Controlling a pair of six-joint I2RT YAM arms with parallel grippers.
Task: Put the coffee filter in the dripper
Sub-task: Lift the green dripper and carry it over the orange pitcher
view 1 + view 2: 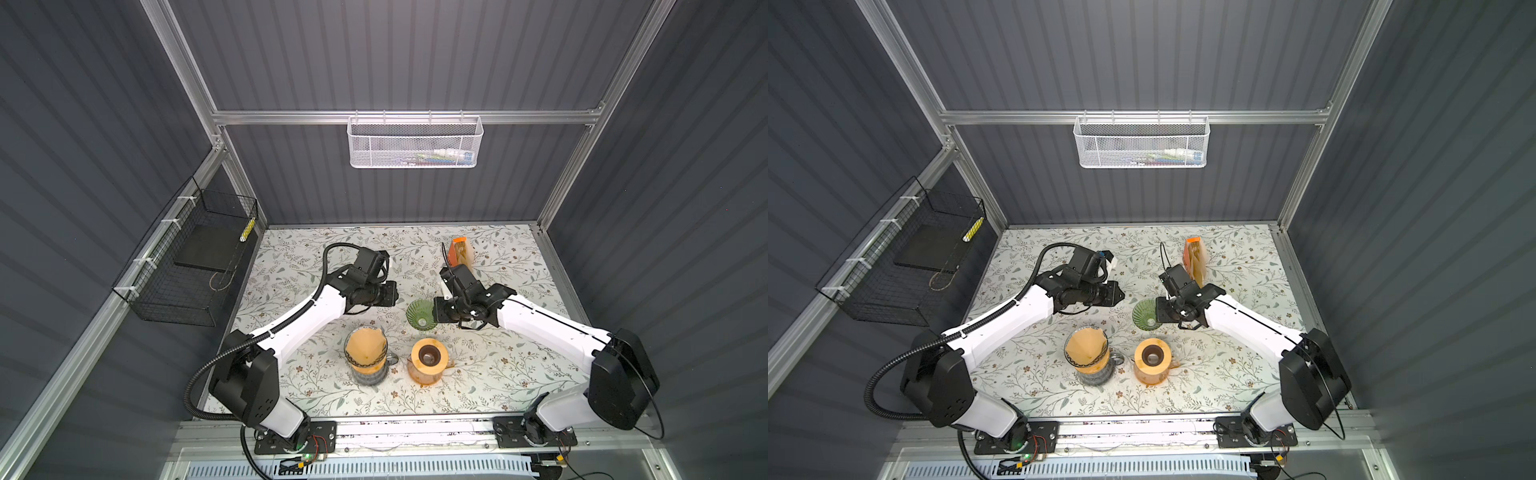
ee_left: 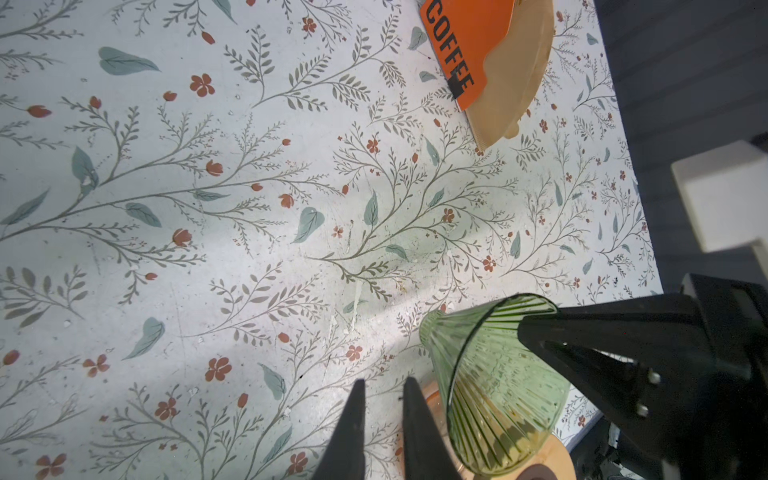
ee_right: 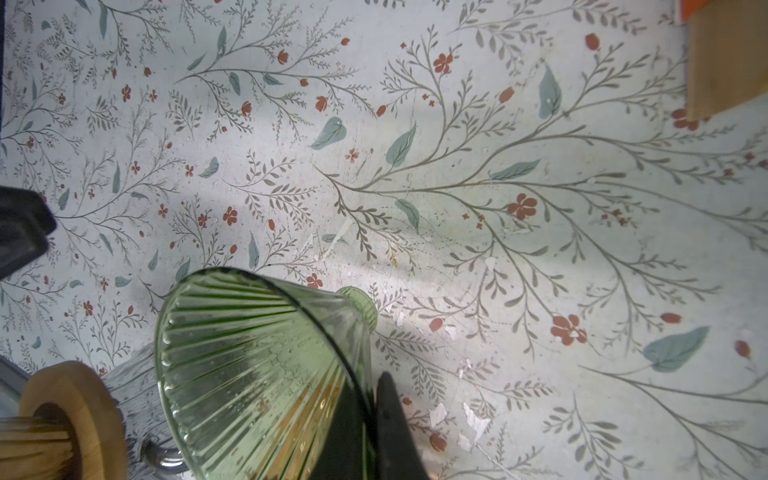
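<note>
Two claws. Step: dripper positioning. The right gripper (image 3: 370,395) clamps the tilted green ribbed glass dripper (image 3: 257,365). Left gripper (image 2: 384,380), slightly parted, empty, should next fetch a tan paper coffee filter (image 2: 519,83) ahead.

Dripper (image 1: 419,315) over mid-table (image 1: 511,374); filter pack (image 1: 462,254) behind it, to the right; jug (image 1: 365,353) and jar (image 1: 416,362) in front, jug left.

High up in both top views, looking down at a slant, far enough to take in the whole flowery table (image 1: 478,386); nearly the same picture twice. Very close to the tabletop in the left wrist view, peeking past the left gripper (image 2: 384,380) toward the green dripper (image 2: 498,395). Just as close in the right wrist view, right beside the same green dripper (image 3: 249,365). Shared by all four.
</note>
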